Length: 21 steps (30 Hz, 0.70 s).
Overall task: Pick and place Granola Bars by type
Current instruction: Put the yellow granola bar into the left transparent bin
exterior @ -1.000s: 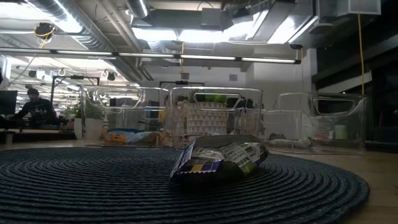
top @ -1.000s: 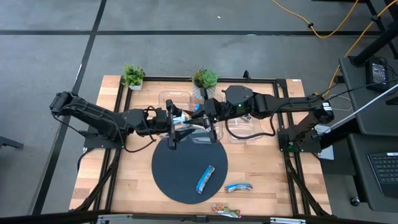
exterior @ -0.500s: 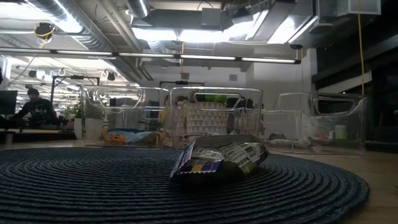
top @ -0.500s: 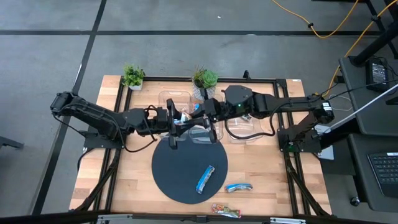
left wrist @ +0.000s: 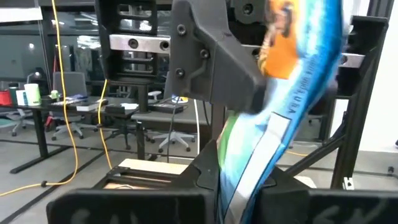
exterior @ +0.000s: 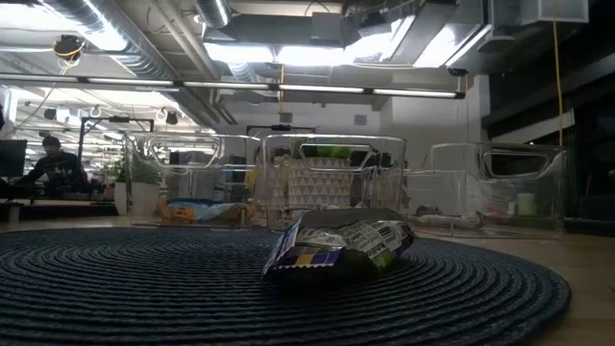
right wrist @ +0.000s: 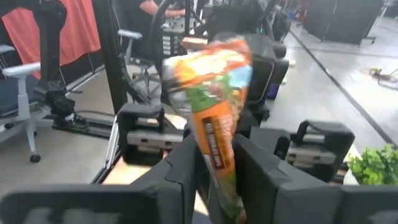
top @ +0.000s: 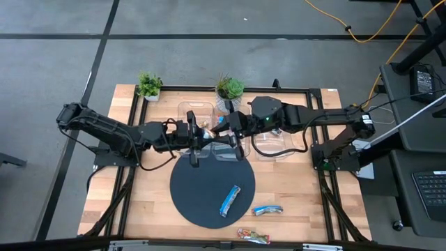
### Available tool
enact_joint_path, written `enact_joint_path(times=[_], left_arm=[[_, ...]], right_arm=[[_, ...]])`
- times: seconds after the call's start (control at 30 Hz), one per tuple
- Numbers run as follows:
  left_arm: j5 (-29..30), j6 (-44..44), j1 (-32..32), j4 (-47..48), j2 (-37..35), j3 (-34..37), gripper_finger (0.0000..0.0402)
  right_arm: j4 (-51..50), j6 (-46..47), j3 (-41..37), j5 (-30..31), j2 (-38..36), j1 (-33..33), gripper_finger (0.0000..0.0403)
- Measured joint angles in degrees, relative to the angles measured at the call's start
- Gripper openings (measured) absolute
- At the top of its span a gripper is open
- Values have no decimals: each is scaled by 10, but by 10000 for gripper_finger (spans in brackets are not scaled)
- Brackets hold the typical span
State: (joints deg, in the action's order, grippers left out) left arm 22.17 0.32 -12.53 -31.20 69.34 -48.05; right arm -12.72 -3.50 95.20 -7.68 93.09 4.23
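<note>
Both grippers meet in mid-air above the clear bins at the table's far middle. A granola bar (top: 213,127) with an orange, green and blue-white wrapper spans the gap between them. My left gripper (top: 198,134) is shut on one end of it. My right gripper (top: 232,130) faces it from the right with its fingers slightly apart around the other end (right wrist: 214,124). Another blue bar (top: 230,201) lies flat on the round dark mat (top: 198,199), and the same bar (exterior: 338,248) shows in the low view. My left gripper pinches one end of the bar (left wrist: 244,186) between its two fingers. It comes nearly level from the table's left. The bar is lifted clear and stands tilted away from the fingers toward the other gripper. My right gripper has the bar's other end (right wrist: 219,163) between its fingers, level from the right; whether they touch it I cannot tell.
Three clear bins (exterior: 183,183) (exterior: 332,178) (exterior: 495,187) stand in a row behind the mat, and the left one holds bars (exterior: 197,210). A blue bar (top: 267,210) and an orange-red bar (top: 253,236) lie near the front edge. Two potted plants (top: 148,85) (top: 228,87) stand at the back.
My left gripper has shut on the bar's end while both arms stayed where they were. The bar stays in the air between the two grippers.
</note>
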Motion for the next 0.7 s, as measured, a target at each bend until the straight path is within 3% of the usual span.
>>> enact_joint_path(times=[0.23,0.7], left_arm=[[7,0,-4,2,0,1,13],[7,6,-10,-3,-2,0,9]], right_arm=[[-92,2,1,2,-24,0,128],[-360,39,0,134,-98,6,131]])
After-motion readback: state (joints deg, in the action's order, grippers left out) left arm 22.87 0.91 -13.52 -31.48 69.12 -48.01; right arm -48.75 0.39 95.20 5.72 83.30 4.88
